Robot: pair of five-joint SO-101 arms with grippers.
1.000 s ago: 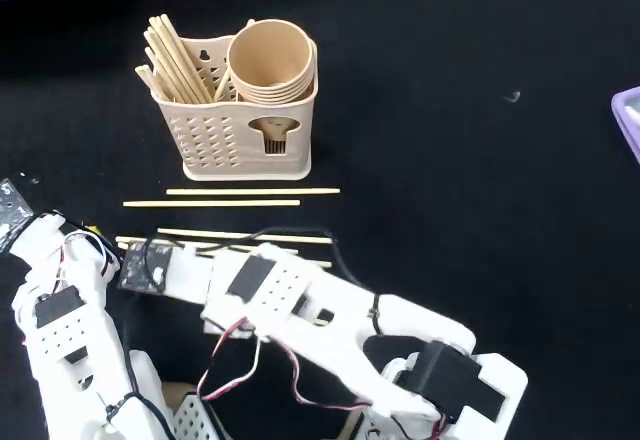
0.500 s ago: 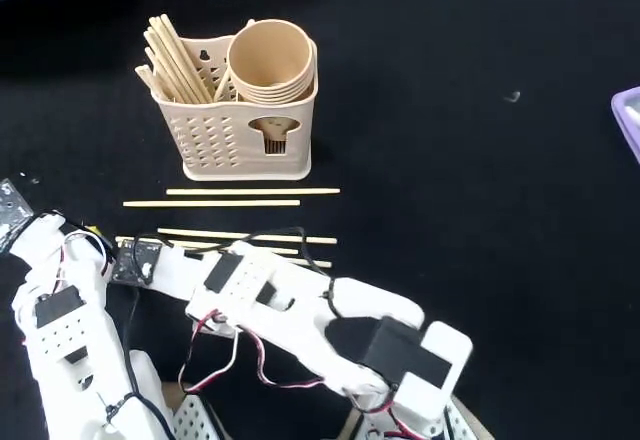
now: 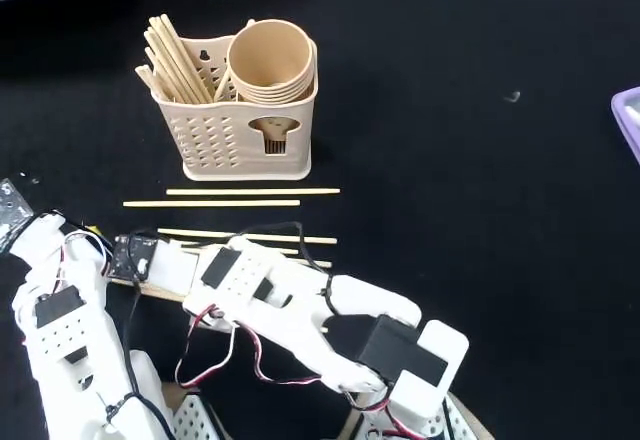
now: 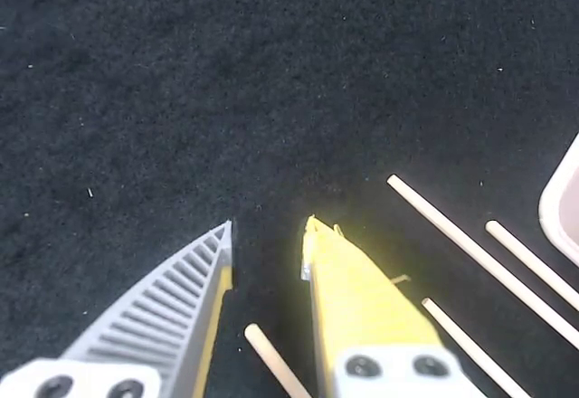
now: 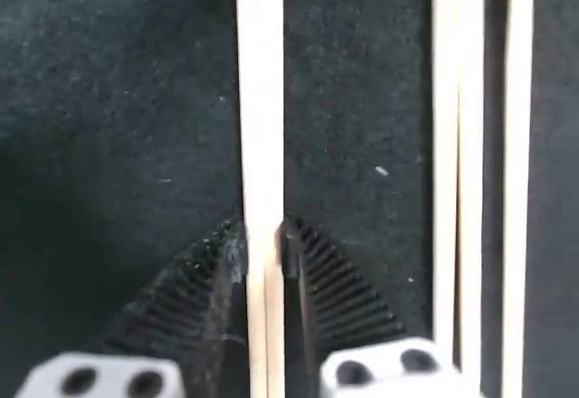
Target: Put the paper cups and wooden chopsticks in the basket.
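Right wrist view: with two chopsticks [image 5: 261, 99] pinched in the jaws of the right gripper [image 5: 262, 246], they should be lifted level, clear of neighbouring chopsticks [image 5: 457, 145], then carried to the basket [image 3: 225, 138].

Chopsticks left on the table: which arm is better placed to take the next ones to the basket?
Right. The right gripper has its fingers closed on a chopstick pair, so it likely only needs to lift and carry them to the basket. The left gripper is open and holds nothing.
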